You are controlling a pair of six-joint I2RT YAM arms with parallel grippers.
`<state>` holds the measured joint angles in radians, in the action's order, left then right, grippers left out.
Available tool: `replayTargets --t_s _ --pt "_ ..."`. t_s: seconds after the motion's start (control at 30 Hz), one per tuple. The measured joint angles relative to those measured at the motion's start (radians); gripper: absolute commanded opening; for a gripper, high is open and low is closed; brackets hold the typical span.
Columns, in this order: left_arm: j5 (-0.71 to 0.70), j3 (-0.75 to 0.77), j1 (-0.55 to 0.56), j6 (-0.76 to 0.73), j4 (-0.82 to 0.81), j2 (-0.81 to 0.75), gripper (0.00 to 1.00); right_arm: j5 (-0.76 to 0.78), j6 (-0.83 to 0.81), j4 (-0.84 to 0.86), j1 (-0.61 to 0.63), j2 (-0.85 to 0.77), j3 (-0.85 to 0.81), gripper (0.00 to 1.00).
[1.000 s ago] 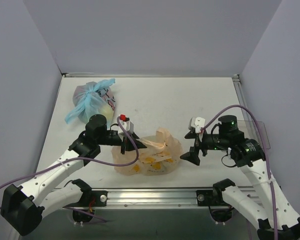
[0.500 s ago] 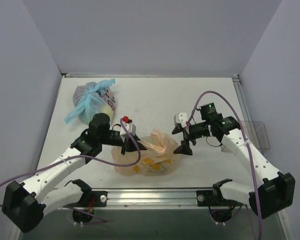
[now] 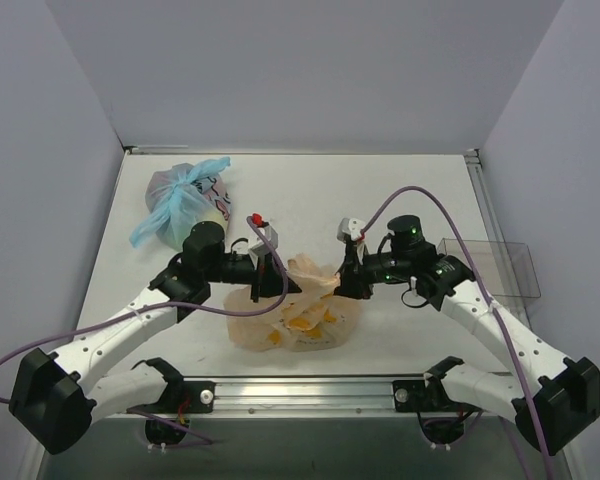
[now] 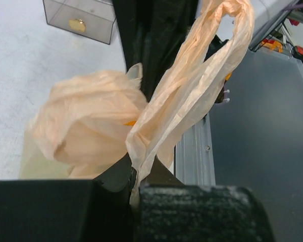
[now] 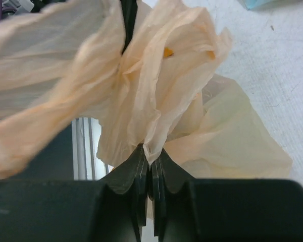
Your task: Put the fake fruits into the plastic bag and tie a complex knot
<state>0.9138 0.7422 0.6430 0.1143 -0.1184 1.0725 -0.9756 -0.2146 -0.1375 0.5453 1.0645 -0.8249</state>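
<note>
The peach-orange plastic bag (image 3: 298, 318) lies on the table near the front edge, its top drawn up between both grippers. Orange and yellow fake fruits (image 3: 302, 322) show through its film. My left gripper (image 3: 280, 284) is shut on a twisted handle strip (image 4: 192, 91) of the plastic bag (image 4: 86, 131); in the left wrist view the left gripper (image 4: 136, 174) pinches the strip at its tips. My right gripper (image 3: 346, 283) is shut on a fold of the bag's top (image 5: 156, 101), as the right gripper (image 5: 151, 156) shows in its wrist view. No knot can be made out in the bunched handles.
A clear bag with light-blue tied handles (image 3: 185, 200) lies at the back left. A clear plastic box (image 3: 505, 268) sits at the table's right edge, also seen as the clear plastic box (image 4: 81, 17). An aluminium rail (image 3: 310, 385) runs along the front edge.
My right arm swung left from the open table to the bag and its gripper closed on the bag's top. The left gripper shifted slightly right, still holding the handle.
</note>
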Motion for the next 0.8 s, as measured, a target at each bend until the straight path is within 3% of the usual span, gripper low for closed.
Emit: replayTargets --t_s 0.2,0.27,0.3,0.4,0.7,0.77,0.8 --pt "-0.071 0.0 0.001 0.09 0.0 0.042 0.0 0.01 0.077 0.075 0.026 -0.083 0.022 0.45" --pt "-0.089 0.0 0.002 0.116 0.0 0.047 0.0 -0.004 0.089 0.098 0.029 -0.092 0.023 0.5" --pt "-0.095 0.0 0.002 0.126 0.0 0.048 0.0 -0.01 0.093 0.105 0.032 -0.094 0.024 0.59" --pt "-0.105 0.0 0.002 0.146 -0.002 0.048 0.0 -0.025 0.091 0.113 0.039 -0.096 0.032 0.69" --pt "-0.12 0.009 0.051 0.093 0.031 0.063 0.0 -0.021 0.13 0.178 0.052 -0.091 0.052 0.76" --pt "-0.13 0.021 0.084 0.053 0.065 0.072 0.0 -0.018 0.145 0.2 0.052 -0.085 0.052 0.74" --pt "-0.134 0.027 0.096 0.034 0.085 0.075 0.0 -0.016 0.15 0.211 0.053 -0.08 0.052 0.67"
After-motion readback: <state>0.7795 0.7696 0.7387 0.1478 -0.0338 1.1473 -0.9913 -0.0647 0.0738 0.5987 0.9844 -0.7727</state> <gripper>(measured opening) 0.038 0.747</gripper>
